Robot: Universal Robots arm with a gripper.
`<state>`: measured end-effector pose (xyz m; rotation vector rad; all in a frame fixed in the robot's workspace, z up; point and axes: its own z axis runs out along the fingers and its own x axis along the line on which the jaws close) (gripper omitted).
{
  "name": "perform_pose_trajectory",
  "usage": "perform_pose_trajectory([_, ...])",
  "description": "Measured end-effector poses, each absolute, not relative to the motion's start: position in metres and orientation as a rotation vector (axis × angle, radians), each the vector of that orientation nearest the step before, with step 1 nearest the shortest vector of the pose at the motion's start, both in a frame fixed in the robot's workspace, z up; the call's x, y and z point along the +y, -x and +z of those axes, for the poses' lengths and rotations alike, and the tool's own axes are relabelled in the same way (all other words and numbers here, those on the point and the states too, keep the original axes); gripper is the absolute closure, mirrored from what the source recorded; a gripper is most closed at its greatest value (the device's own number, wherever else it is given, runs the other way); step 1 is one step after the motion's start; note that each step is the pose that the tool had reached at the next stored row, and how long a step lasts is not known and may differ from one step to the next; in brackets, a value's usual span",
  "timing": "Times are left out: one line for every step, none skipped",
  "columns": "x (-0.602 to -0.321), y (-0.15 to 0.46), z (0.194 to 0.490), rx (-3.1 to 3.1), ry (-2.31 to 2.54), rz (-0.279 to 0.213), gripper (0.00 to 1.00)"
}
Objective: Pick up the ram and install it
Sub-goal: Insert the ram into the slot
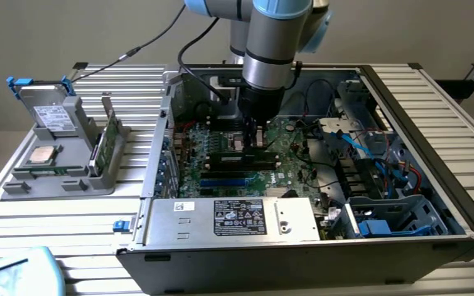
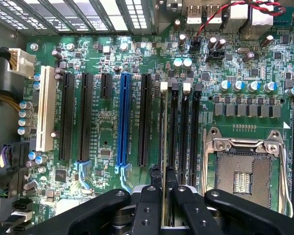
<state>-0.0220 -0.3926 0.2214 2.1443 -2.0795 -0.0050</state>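
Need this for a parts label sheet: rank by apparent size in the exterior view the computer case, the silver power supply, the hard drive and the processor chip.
1. computer case
2. silver power supply
3. hard drive
4. processor chip
The power supply looks nearer the camera, but the gaps are clear anyway.

The desk [image 1: 47, 216] is silver metal with ribs, and a bit shiny. The computer case [image 1: 303, 268], low in the exterior view, is dark matt metal. The power box [image 1: 171, 225] inside is bare grey metal with a paper-like label [image 1: 239, 217]. The arm [image 1: 270, 43] at the top is smooth shiny metal. The tray [image 1: 23, 188] looks like dull grey plastic. The motherboard [image 2: 103, 122] is glossy green. The ram [image 2: 163, 127] shows a pale smooth edge. The claw [image 2: 163, 172] is matt black.
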Motion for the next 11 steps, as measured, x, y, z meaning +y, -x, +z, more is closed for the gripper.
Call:
perform_pose_trajectory([-0.3925, 0.022, 0.2209, -2.08, -2.145, -0.005, 0.86])
perform_pose_trajectory([-0.3925, 0.022, 0.2204, -2.08, -2.144, -0.005, 0.86])
perform_pose_trajectory([-0.3926, 0.022, 0.2198, -2.08, -2.144, -0.005, 0.86])
perform_pose_trajectory([-0.3926, 0.022, 0.2192, -2.08, -2.143, -0.004, 0.86])
perform_pose_trajectory([-0.3926, 0.022, 0.2189, -2.08, -2.143, -0.004, 0.86])
perform_pose_trajectory([-0.3926, 0.022, 0.2188, -2.08, -2.142, -0.003, 0.86])
perform_pose_trajectory([-0.3927, 0.022, 0.2188, -2.08, -2.142, -0.003, 0.86])
perform_pose_trajectory([-0.3927, 0.0221, 0.2187, -2.08, -2.142, -0.003, 0.86])
perform_pose_trajectory([-0.3926, 0.0221, 0.2186, -2.08, -2.142, -0.003, 0.86])
perform_pose_trajectory([-0.3926, 0.0221, 0.2186, -2.08, -2.142, -0.003, 0.86])
perform_pose_trajectory([-0.3926, 0.0221, 0.2186, -2.08, -2.141, -0.003, 0.86])
